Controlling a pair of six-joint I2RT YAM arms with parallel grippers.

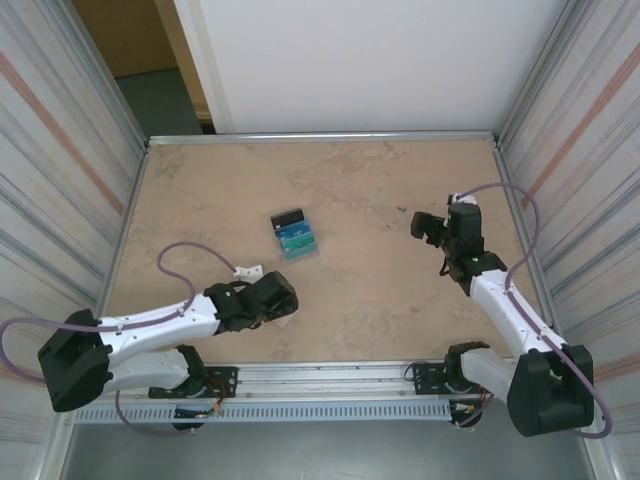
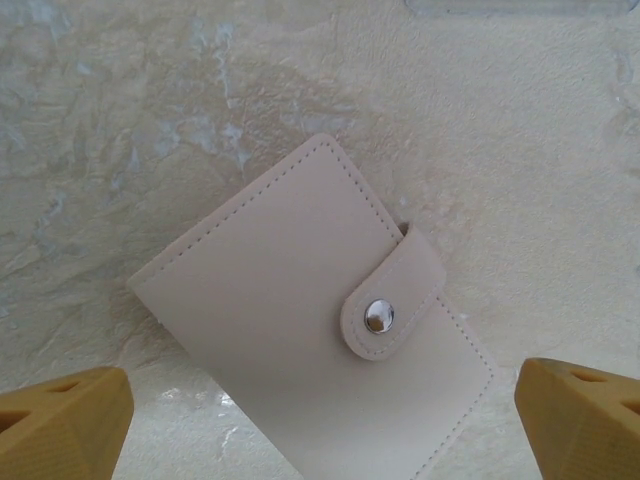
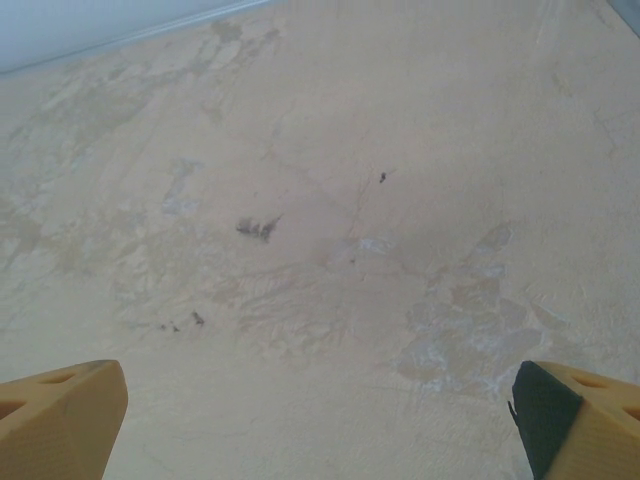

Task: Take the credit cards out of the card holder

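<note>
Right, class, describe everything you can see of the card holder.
The card holder is a pale beige, leather-like wallet with stitched edges and rounded corners. It is closed: a tab wraps over from one edge, fastened by a shiny metal snap. It lies flat on the marbled table, turned diagonally. The left gripper stands open above it, a finger at either side, neither seen touching it.

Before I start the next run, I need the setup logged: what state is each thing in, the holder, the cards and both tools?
card holder: folded shut, tab snapped, lying flat on the table
cards: stepped row in a clear plastic tray on the table, outside the holder
left tool: open, one finger either side of the card holder, not closed on it
right tool: open, empty, over bare table
</note>
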